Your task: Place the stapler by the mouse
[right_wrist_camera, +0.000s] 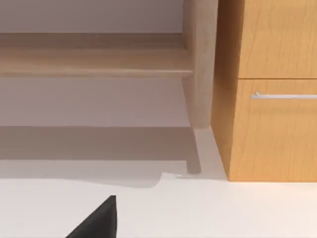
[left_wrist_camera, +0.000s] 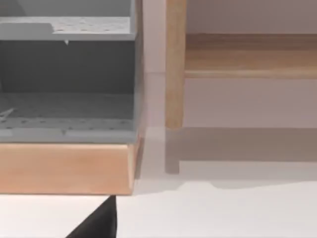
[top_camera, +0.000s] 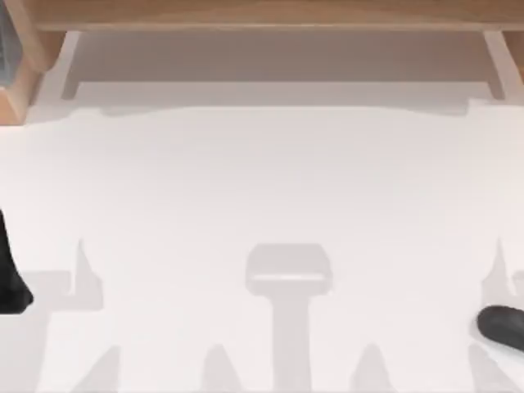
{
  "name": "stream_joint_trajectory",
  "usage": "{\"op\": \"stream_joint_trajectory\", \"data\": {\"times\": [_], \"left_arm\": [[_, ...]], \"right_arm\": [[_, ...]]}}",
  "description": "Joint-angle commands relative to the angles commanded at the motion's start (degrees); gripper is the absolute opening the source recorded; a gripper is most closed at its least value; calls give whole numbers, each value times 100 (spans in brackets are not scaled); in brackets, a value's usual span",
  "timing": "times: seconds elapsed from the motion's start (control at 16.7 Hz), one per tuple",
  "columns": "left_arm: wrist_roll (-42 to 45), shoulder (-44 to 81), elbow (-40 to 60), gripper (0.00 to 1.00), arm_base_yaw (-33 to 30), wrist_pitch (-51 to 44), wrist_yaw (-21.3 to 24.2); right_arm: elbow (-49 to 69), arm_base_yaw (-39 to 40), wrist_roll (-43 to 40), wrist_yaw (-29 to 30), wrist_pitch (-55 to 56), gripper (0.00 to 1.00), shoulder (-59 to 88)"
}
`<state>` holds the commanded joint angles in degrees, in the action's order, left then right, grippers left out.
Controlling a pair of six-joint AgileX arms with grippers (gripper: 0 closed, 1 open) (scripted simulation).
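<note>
The mouse is a low, dark charcoal oval lying on the white table at the near right edge, partly cut off by the picture's border. The stapler is out of view. A black corner of my left gripper juts into the left wrist view above the white tabletop. A like black corner of my right gripper juts into the right wrist view. Neither is near the mouse as far as these views tell.
A tall tapered black shape stands at the table's left edge. A wooden shelf rail runs along the back. A grey shelf unit on a wooden base stands back left, and a wooden drawer cabinet back right.
</note>
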<state>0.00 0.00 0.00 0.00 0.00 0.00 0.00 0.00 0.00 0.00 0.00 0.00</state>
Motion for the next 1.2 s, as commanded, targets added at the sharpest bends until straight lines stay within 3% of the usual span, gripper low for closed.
{"op": "stream_joint_trajectory", "data": {"times": [0.24,0.42,1.2], "left_arm": [[0,0,0,100,0,0,0],[0,0,0,100,0,0,0],[0,0,0,100,0,0,0]], "right_arm": [[156,-84,-190,8,-152,100,192],[693,-357,-889,22,-681,100,927],[4234,-2165,-5668,-22,-4480,100,7304]]}}
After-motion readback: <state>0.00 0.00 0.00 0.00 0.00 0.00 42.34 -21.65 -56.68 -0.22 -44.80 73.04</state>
